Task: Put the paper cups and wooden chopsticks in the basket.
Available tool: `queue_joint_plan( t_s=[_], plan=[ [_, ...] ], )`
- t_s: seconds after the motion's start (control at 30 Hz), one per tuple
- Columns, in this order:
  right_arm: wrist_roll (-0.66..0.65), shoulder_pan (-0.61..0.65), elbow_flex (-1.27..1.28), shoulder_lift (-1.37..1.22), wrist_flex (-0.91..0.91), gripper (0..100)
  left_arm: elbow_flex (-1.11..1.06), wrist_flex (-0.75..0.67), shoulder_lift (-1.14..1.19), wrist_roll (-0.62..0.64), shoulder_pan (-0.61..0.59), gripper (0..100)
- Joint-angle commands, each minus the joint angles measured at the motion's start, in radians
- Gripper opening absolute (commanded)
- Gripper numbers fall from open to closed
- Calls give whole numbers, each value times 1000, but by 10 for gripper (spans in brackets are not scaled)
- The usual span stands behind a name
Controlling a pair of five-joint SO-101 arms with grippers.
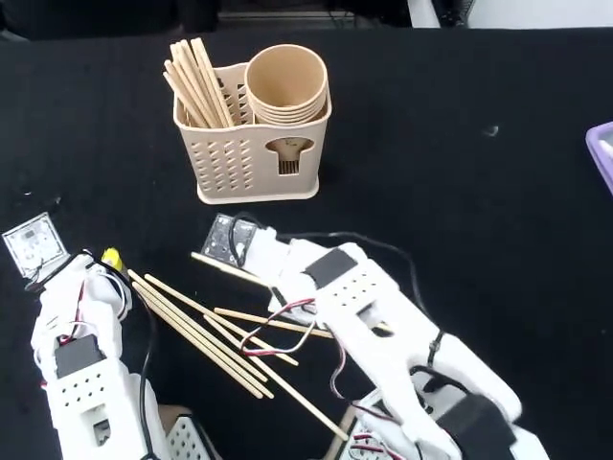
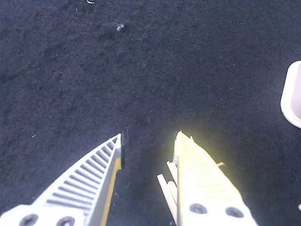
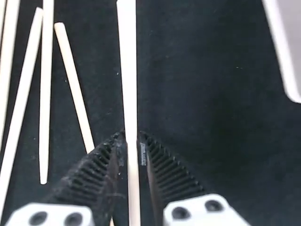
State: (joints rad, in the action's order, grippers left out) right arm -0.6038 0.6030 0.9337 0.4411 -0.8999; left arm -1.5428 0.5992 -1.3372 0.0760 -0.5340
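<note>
The right gripper [image 3: 131, 136] is pinched onto one chopstick [image 3: 127, 70], whose long axis runs straight out past the fingertips, tilted up off the black table [image 1: 460, 192]. Beside it, the loose chopsticks [image 1: 201, 331] lie fanned diagonally between the arms. The left gripper [image 2: 149, 141] is partly open, holding nothing. Farther back, the basket [image 1: 239, 163] holds stacked paper cups [image 1: 285, 81] and upright sticks [image 1: 196, 81] leaning left.
</note>
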Motion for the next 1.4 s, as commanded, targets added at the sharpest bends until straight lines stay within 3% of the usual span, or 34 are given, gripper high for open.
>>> queue_joint_plan(
  t_s=[0.0, 0.17, 0.37, 0.5, 0.7, 0.87, 1.03, 1.37],
  plan=[
    [9, -18, -21, 59, -8, 10, 12, -20, -12, -6, 5, 188],
    [107, -46, -145, 154, -54, 10, 12, -20, -12, -6, 5, 188],
    [275, 32, -435, 317, -107, 11, 12, -20, -12, -6, 5, 188],
    [313, 54, -493, 321, 143, 11, 12, -21, -12, -6, 7, 188],
    [407, 51, -429, 308, 707, 11, 12, -21, -12, -6, 7, 188],
    [402, 51, -406, 150, 1063, 11, 12, -21, -12, -6, 7, 188],
    [405, 38, -492, -67, 1185, 11, 12, -21, -12, -6, 5, 188],
    [410, -38, -664, -371, 1183, 11, 12, -21, -12, -6, 5, 188]
  ],
)
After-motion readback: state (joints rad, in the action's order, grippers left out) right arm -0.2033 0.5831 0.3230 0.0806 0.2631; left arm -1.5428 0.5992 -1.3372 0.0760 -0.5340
